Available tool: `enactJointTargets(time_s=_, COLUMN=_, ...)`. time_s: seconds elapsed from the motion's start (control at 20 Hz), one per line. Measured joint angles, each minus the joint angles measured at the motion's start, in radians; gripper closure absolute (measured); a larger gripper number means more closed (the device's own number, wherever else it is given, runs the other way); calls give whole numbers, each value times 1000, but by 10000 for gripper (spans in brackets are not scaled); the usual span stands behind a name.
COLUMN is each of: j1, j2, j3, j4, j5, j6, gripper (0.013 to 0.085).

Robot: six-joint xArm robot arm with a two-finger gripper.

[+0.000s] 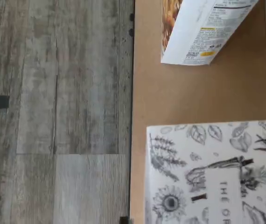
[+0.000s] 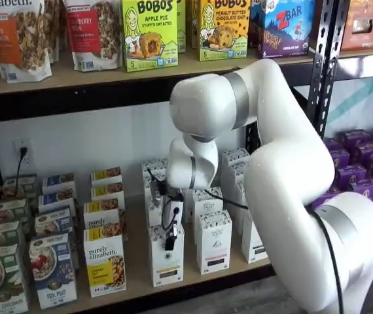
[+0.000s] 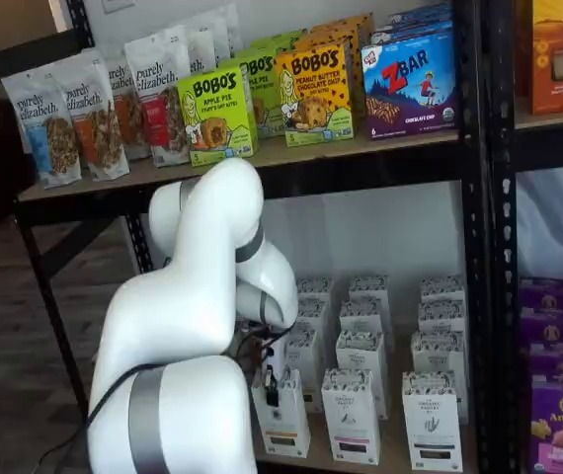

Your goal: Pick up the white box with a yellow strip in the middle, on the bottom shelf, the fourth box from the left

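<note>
The white six-joint arm (image 2: 284,170) bends down from its big elbow, its wrist dropped straight over the front of the long pale tan wooden bottom shelf with a black front rail (image 2: 193,288); the white-bodied gripper with black fingers (image 2: 171,241) hangs vertical at the top of the tall narrow white box with a yellow strip (image 2: 167,261), front of its row, at about six o'clock from the wrist; in both shelf views only a dark finger edge shows against the carton (image 3: 283,415), so whether the jaws are released or clenched I cannot tell; beside it at three o'clock stands an alike white carton with a dark band (image 2: 214,243); at nine o'clock a white-and-yellow "purely elizabeth" box (image 2: 105,265); the wrist view shows a speckled botanical carton top (image 1: 217,172) on tan board, grey plank floor (image 1: 53,112) beyond its edge.
</note>
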State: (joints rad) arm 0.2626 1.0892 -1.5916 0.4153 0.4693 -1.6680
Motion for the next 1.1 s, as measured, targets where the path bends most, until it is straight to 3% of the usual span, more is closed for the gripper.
enactJointTargets(time_s=0.05, j1=-1, j2=-1, j3=0, j4=-1, j5=2, j6=0, gripper=330)
enactJointTargets(time_s=0.15, j1=-1, j2=-2, j3=2, j4=-3, j5=3, j6=1, gripper=410)
enactJointTargets(time_s=0.35, j1=-1, j2=-5, j3=7, j4=1, j5=0, j6=-3, gripper=490)
enactJointTargets(time_s=0.8, j1=2, j2=-36, j3=49, j4=-4, j5=-20, j6=2, gripper=490)
enactJointTargets(time_s=1.1, j1=4, j2=-93, j3=125, j4=-12, j5=-24, j6=8, gripper=490)
